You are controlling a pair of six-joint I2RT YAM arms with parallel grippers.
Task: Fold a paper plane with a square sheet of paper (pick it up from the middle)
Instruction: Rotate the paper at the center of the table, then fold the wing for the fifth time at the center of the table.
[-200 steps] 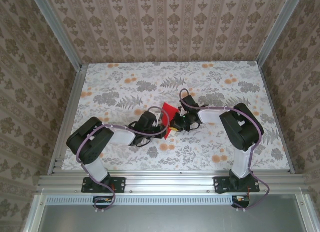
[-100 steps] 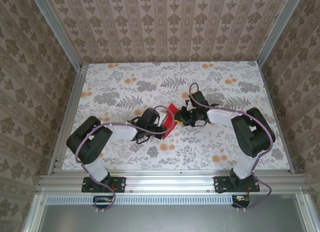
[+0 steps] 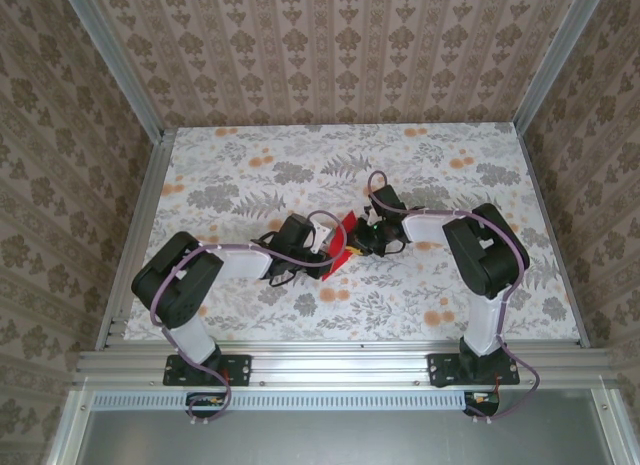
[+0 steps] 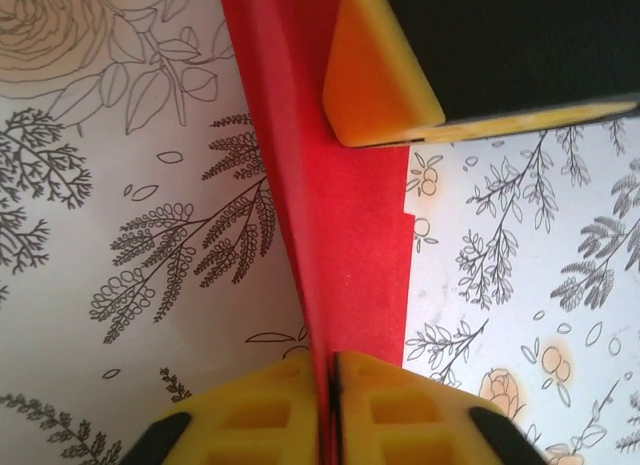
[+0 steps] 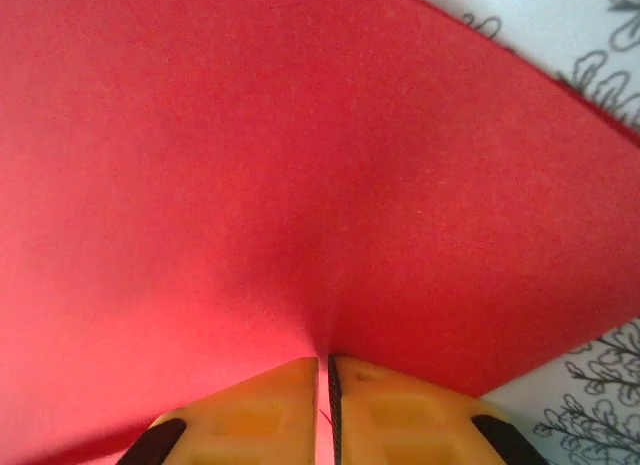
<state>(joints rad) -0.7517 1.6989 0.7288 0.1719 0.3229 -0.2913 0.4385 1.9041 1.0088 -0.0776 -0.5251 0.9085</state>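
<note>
The square sheet of paper (image 3: 341,245) is bright red and folded into a narrow creased shape, held up over the middle of the table between both grippers. Whether it has the form of the paper plane I cannot tell. My left gripper (image 3: 326,248) is shut on its fold from the left. In the left wrist view the red paper (image 4: 350,235) runs up from my left gripper (image 4: 330,405) to a yellow finger (image 4: 375,75) of the right gripper. My right gripper (image 3: 359,237) is shut on the paper from the right. In the right wrist view a broad red face (image 5: 300,165) rises from my right gripper (image 5: 325,395).
The floral-patterned table (image 3: 250,165) lies flat around the grippers. Aluminium rails (image 3: 130,245) edge it left and right, with patterned walls behind. Both arms bend inward from their bases at the near edge.
The right arm's elbow swung out to the right, then came back in. The grippers have drawn slightly closer together, and less of the red paper shows from above.
</note>
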